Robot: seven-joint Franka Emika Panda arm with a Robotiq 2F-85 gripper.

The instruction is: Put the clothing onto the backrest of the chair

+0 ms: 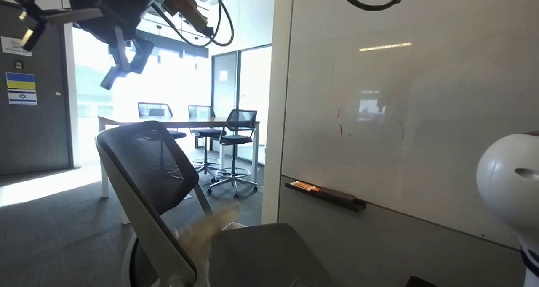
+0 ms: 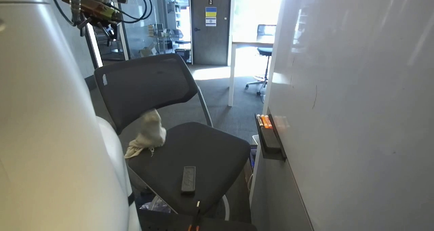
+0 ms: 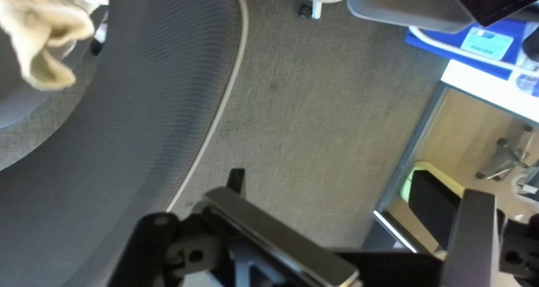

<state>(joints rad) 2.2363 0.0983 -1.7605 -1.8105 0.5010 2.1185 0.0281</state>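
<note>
In an exterior view we see the dark chair seat (image 2: 210, 149) with the beige clothing (image 2: 151, 132), its top blurred, at the rear corner, near the bottom of the backrest (image 2: 145, 82); the white arm (image 2: 51, 116) blocks the left side. In an exterior view, past a whiteboard (image 1: 337, 68), we see a table (image 1: 202, 123); the gripper (image 1: 67, 59), cropped above, hangs higher than the backrest, jaws wide apart, and the clothing is a smear. In the wrist view, carpet (image 3: 303, 110) spreads beyond the backrest; the edge crops the clothing.
</note>
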